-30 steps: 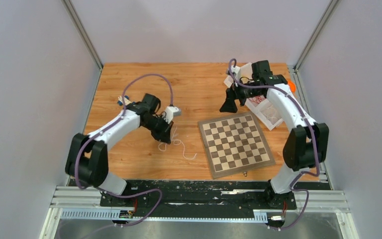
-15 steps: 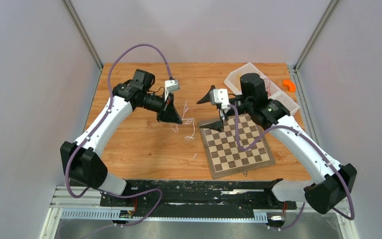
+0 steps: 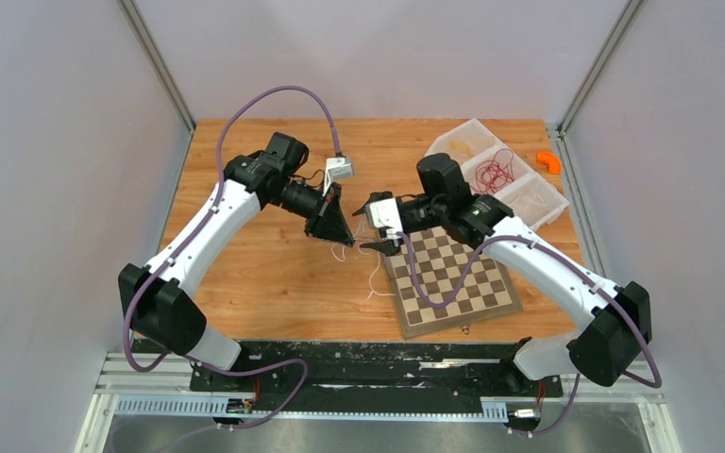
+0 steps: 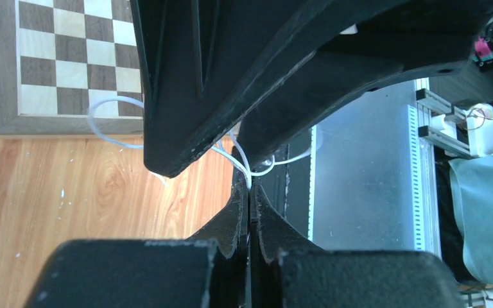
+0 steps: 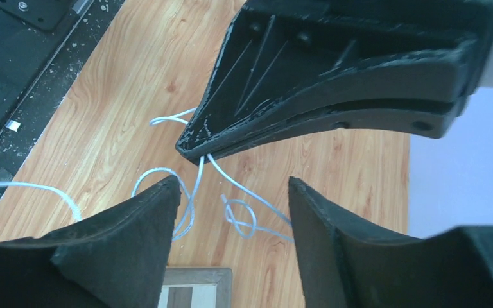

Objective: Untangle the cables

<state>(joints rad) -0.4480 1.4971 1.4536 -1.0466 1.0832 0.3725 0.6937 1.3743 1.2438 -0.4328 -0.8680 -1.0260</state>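
Scene: orange wood-grain counter (image 3: 245,274). A brown-and-cream chessboard (image 3: 453,278) lies toward its near right. A clear plastic compartment tray (image 3: 529,203) sits at its far right corner, with a coil of thin red cable (image 3: 498,172) in one compartment.

Left gripper (image 4: 249,186): black jaws pressed together, pinching a thin white cable (image 5: 231,176) at their tips, lifted above the counter's middle, just off the chessboard's far left corner. The rest of the cable trails down onto the wood and the board's edge.

Right gripper (image 5: 231,186): jaws spread, facing the left gripper's tips at close range. The hanging strands show between them; no contact visible.

A small loose knot (image 5: 242,218) sits in the white cable just below the pinch.

Handling (judgement): very light and limp, holds no shape, and is probably slick enough to slide through a weak pinch. Hard pulling would tighten the knot. Best hold looks like one strand right beside the knot, then ease apart.
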